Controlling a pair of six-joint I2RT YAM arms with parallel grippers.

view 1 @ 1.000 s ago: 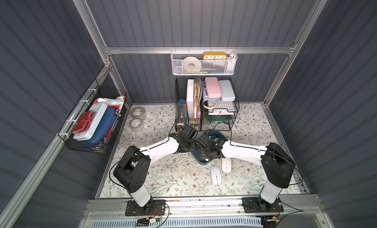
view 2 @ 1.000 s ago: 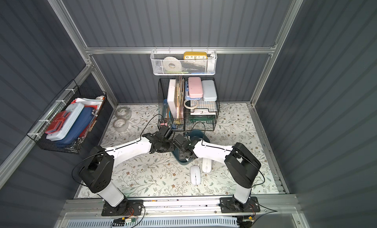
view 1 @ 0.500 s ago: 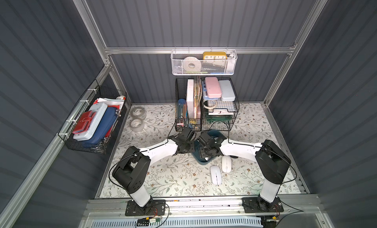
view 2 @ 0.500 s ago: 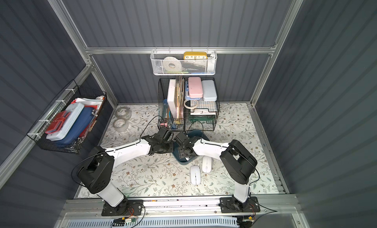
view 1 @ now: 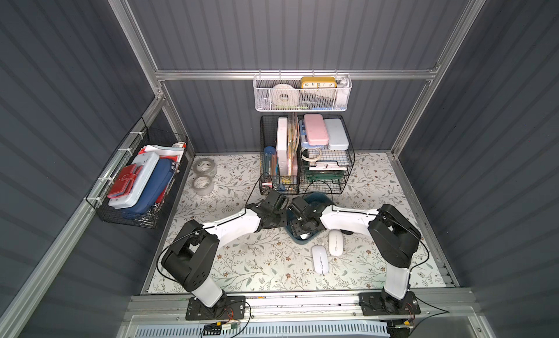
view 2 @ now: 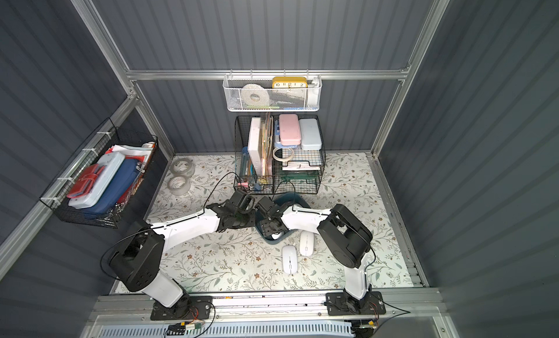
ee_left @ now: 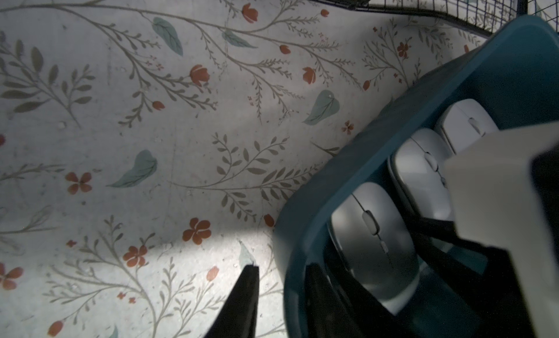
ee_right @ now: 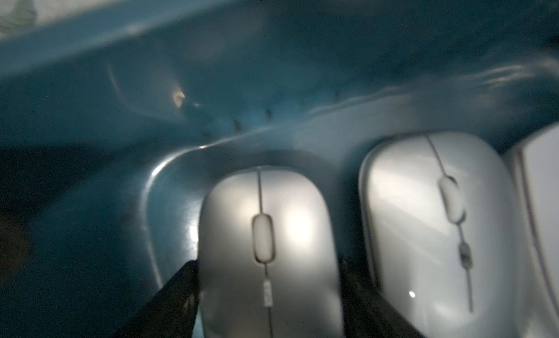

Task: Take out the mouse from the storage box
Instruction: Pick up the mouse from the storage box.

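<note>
right wrist: right gripper [ee_right: 267, 262] flanks end mouse [ee_right: 266, 224], clamped or not we cannot tell; smooth shell may slip | left wrist: left gripper [ee_left: 282, 267] parted astride box [ee_left: 341, 182] wall, so box may drag; three mice [ee_left: 420, 176] inside | top view: box [view 1: 316, 196] on tabletop [view 1: 242, 260], two mice [view 1: 320, 258] just beside it

— What carries everything?

— A pale surface [view 1: 242, 260] printed with leafy sprigs and small red flowers.

— And what lies on it?

— Two clear tape rolls [view 1: 204, 167] at 10 o'clock, one just behind the other. A black wire organiser [view 1: 343, 179] stands at 12 o'clock by the back wall. The teal box [view 1: 317, 197] sits near the middle, just at the organiser's 6 o'clock side.

— Anything else?

— Two white mice at 5 o'clock: the farther mouse [view 1: 335, 243] near the box's end, the nearer mouse [view 1: 320, 259] just beside it.
</note>
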